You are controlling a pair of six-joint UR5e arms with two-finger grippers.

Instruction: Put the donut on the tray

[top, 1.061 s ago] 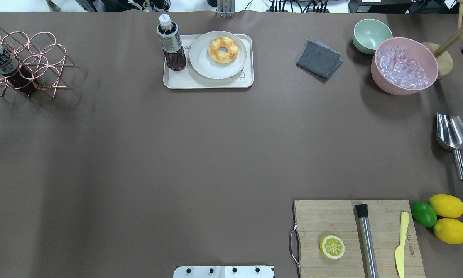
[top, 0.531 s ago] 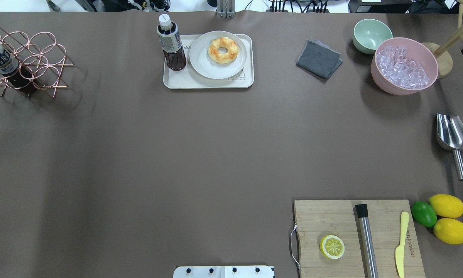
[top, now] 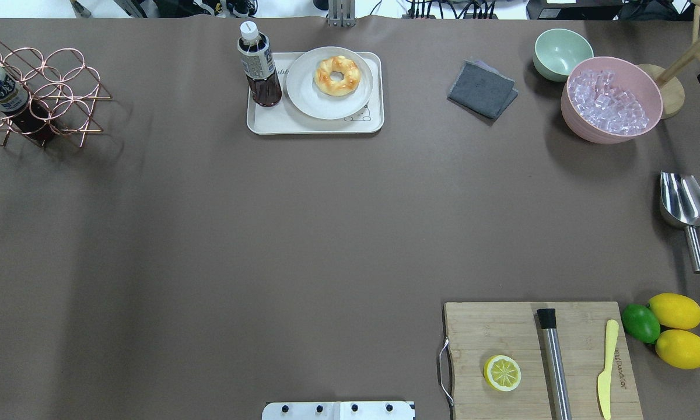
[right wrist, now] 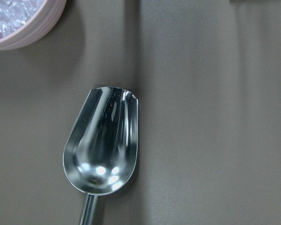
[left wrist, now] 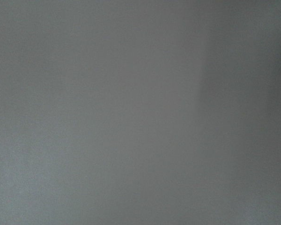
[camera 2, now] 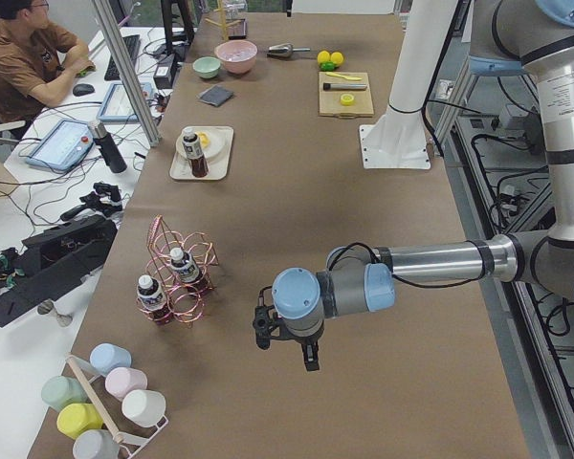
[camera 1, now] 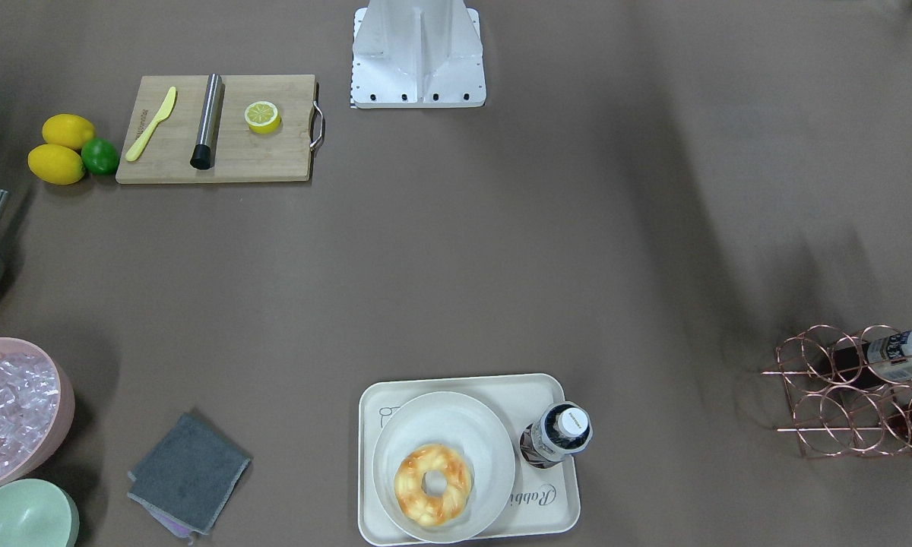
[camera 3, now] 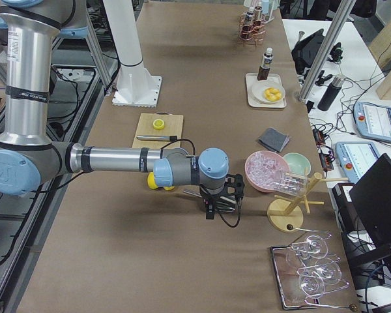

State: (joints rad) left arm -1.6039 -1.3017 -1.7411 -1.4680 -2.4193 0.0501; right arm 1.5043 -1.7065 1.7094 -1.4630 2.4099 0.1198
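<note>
The donut (top: pixel 337 75), a golden-orange braided ring, lies on a round off-white plate (top: pixel 309 102) that sits on the cream tray (top: pixel 280 123) at the far middle of the table. It also shows in the front-facing view (camera 1: pixel 433 485). My left gripper (camera 2: pixel 285 352) shows only in the exterior left view, low over bare table, far from the tray; I cannot tell its state. My right gripper (camera 3: pixel 223 208) shows only in the exterior right view, above the steel scoop (right wrist: pixel 103 140); I cannot tell its state.
A dark drink bottle (top: pixel 258 67) stands on the tray's left end. A copper wire rack (top: pixel 41 96) is far left. A grey cloth (top: pixel 482 88), green bowl (top: pixel 562 52) and pink ice bowl (top: pixel 577 125) are far right. A cutting board (top: pixel 501 332) holds a lemon half (top: pixel 502 373).
</note>
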